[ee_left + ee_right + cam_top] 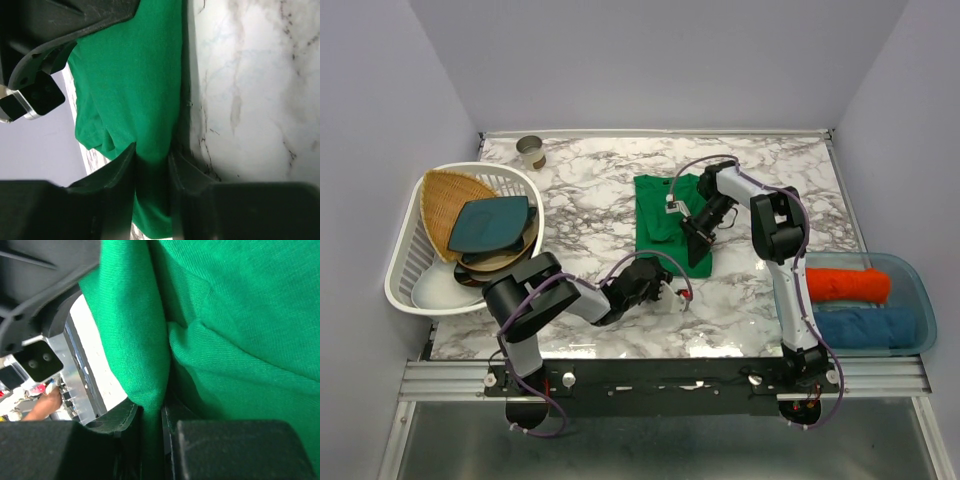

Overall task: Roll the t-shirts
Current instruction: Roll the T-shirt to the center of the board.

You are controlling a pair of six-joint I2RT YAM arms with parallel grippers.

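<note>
2 grips on green t-shirt (652,215); left gripper (152,152) clamps it; right gripper (150,410) too.

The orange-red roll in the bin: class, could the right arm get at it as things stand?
Probably not yet: the right gripper is shut on the green t-shirt and must let go first. Otherwise the way looks free: the bin is open-topped, nothing over the orange-red roll.

Left claw (151,161) lies low near the bench's middle, pinching the green t-shirt (655,205). Right claw (152,412) pinches it mid-bench.
</note>
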